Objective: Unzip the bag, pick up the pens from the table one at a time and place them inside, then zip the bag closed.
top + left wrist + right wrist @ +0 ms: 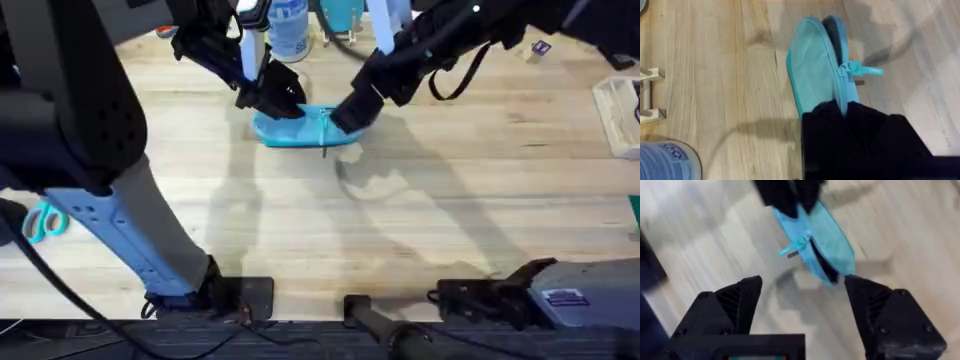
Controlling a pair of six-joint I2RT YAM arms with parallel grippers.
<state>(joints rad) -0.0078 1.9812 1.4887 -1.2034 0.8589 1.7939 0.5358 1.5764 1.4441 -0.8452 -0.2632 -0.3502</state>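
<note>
Bag sits on the far middle of the table, a turquoise pouch lying roughly left to right, with both arms converged on it. The left gripper is down on the bag's left end; in the left wrist view its black fingers cover that end and appear clamped on the fabric beside the zipper line. The zipper pull stands out partway along, and beyond it the mouth gapes dark, so the bag is partly open. The right gripper hovers just off the bag's right end, its fingers spread wide with nothing between them, the open end of the bag showing between and beyond them.

No pen can be made out with confidence; a thin dark line hangs at the bag's near edge in the overhead view, too small to name.

The step in hand looks like zipping the bag closed. The next move probably calls for the right gripper to take the pull and run it closed while the left keeps the pouch anchored.
</note>
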